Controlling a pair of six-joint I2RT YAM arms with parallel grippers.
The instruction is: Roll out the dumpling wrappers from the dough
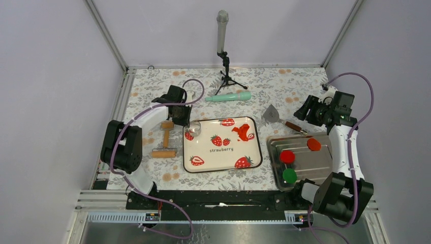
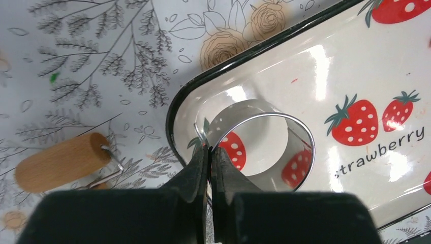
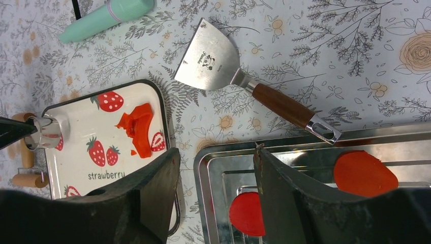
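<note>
- Dumpling wrapper (image 1: 313, 144), a thin orange-red disc, lies flat in the far right part of the metal tray (image 1: 315, 163). On the same tray, a green disc (image 1: 289, 176) sits nearest the arm bases and a thicker crimson disc (image 1: 287, 156) lies just beyond it.
- Left of the metal tray lies the strawberry tray (image 1: 222, 170), printed with the word "strawberry".
- A wooden rolling pin (image 1: 164, 152) lies on the floral bench (image 1: 152, 91), just left of the strawberry tray.
- The dough (image 1: 243, 133), a ragged orange-red scrap, lies in the far right part of the strawberry tray, well apart from the wrapper.
- The left gripper (image 2: 209, 148) has its fingers pinched tight on the thin wall of the ring cutter (image 2: 259, 147), at the far left corner of the strawberry tray. Whether the ring rests on the tray or hangs just above it cannot be told.
- The right gripper (image 3: 216, 157) is above the far edge of the metal tray, its fingers spread wide and holding nothing.
- A metal scraper (image 1: 273, 114) with a wooden handle lies on the bench just beyond the metal tray.
- Farther back lie a mint-green tool (image 1: 228, 96) and a microphone (image 1: 222, 23) on a small tripod.
</note>
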